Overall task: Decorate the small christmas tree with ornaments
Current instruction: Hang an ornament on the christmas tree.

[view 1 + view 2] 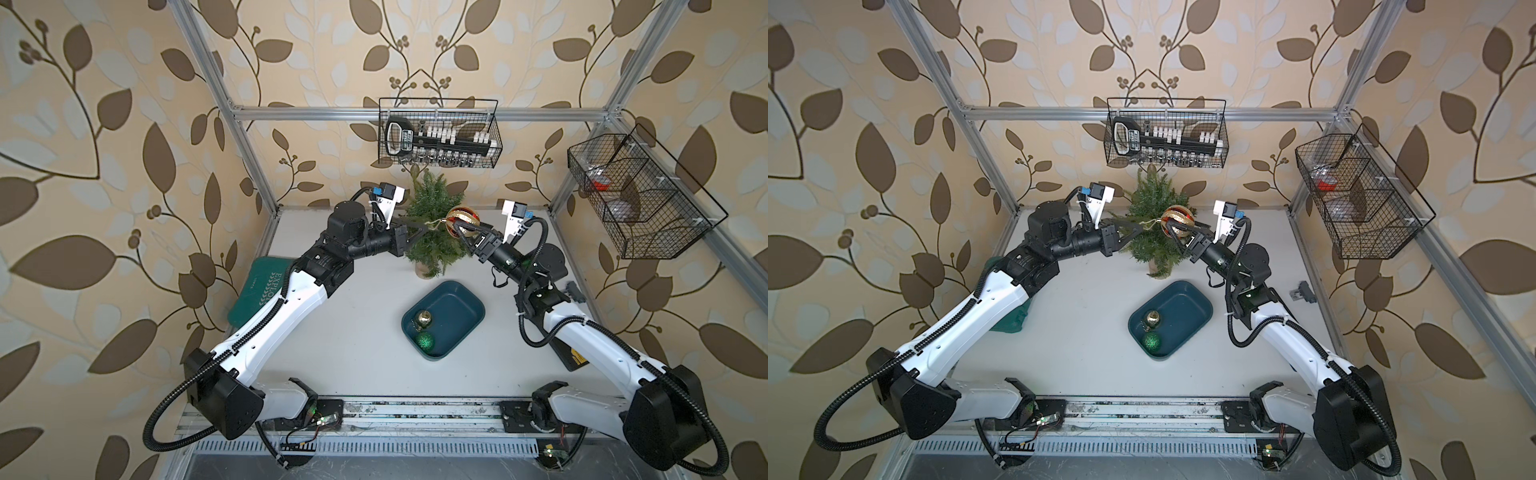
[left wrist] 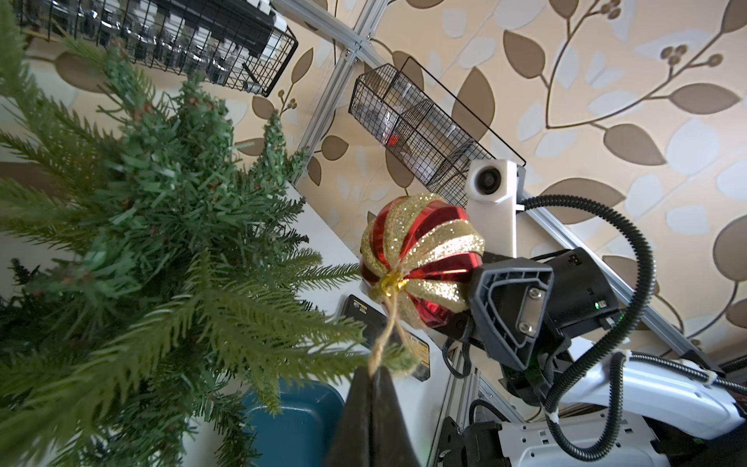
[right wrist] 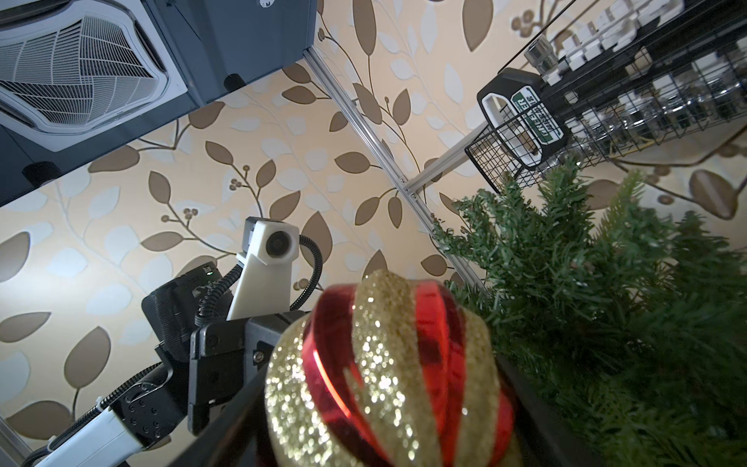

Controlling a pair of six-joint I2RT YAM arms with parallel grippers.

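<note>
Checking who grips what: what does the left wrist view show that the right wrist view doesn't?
Only left wrist: the twine loop pinched in the shut left gripper, the blue tray and the side basket. Only right wrist: the left arm's wrist camera and a ceiling vent. Both: the red-and-gold bauble held by the right gripper, the tree and the back basket of tools.

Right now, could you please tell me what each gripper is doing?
Left gripper: closed on the string loop of the red-and-gold bauble.
Right gripper: closed around that bauble.
</note>
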